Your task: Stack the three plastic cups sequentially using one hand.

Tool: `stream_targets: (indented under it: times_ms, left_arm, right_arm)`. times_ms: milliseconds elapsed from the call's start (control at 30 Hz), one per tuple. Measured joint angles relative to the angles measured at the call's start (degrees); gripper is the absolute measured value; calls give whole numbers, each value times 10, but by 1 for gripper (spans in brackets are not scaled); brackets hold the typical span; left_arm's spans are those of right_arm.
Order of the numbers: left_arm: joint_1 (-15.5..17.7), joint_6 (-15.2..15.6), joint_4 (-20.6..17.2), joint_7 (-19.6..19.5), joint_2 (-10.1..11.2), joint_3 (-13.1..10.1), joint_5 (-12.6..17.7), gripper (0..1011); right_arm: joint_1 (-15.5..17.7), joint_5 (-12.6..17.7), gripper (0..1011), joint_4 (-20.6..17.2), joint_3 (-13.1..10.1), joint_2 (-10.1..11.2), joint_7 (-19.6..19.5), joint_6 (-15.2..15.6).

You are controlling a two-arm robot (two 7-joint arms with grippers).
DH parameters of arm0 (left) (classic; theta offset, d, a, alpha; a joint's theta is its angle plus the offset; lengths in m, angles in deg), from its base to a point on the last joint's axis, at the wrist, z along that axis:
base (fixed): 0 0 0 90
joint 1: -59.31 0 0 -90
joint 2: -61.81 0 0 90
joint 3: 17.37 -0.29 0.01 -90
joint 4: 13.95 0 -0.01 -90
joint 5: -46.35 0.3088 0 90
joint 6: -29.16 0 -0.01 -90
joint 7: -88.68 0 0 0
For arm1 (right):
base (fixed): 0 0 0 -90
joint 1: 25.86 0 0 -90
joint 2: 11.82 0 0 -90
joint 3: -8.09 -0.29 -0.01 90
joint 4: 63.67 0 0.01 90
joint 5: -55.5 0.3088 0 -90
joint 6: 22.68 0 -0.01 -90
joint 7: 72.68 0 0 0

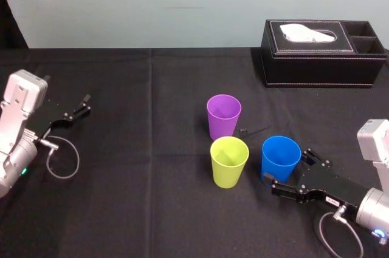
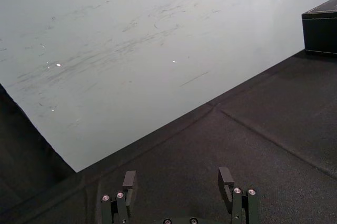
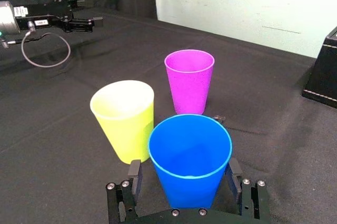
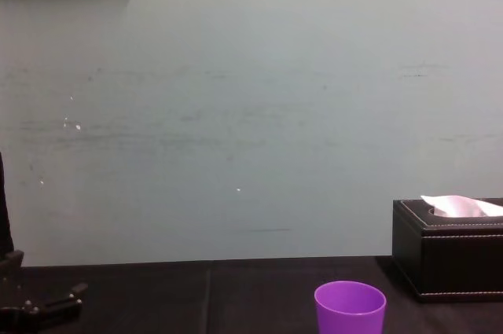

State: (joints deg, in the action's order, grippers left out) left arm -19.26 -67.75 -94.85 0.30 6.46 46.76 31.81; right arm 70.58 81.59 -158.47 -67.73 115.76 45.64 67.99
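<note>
Right gripper point(image 1: 289, 166), head view: fingers wide, straddling blue cup point(image 1: 281, 156); yellow-green cup point(image 1: 229, 161) just beside, purple cup point(image 1: 223, 115) behind, all upright on black surface point(image 1: 152, 197). Left wrist view: left gripper point(image 2: 177, 174) idle, fingers wide. Chest view: purple cup near tissue box point(image 4: 448, 251).

We read this as a robot test lab rather than a home. The table wears a plain black cloth point(image 1: 152, 221). Well beyond the right gripper point(image 1: 285, 164) a bare, scuffed pale green wall point(image 4: 236, 114) rises straight from the table's edge. A grey robot arm point(image 1: 377, 206) sits just behind that gripper, and a black leather tissue box point(image 1: 322, 57) stands far ahead of it, by the wall.
</note>
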Motion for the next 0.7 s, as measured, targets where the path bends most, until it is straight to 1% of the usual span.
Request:
stream_targets:
  times_ms: [333, 667, 700]
  left_arm:
    - [0, 0, 0, 0, 0, 0, 0, 1011]
    - [0, 0, 0, 0, 0, 0, 0, 1011]
    - [0, 0, 0, 0, 0, 0, 0, 1011]
  right_arm:
    - [-16, -3, 1004, 20, 8, -13, 0, -2]
    - [-16, -4, 1004, 20, 7, -13, -1, -2]
    - [-16, -4, 973, 20, 7, -13, -1, -2]
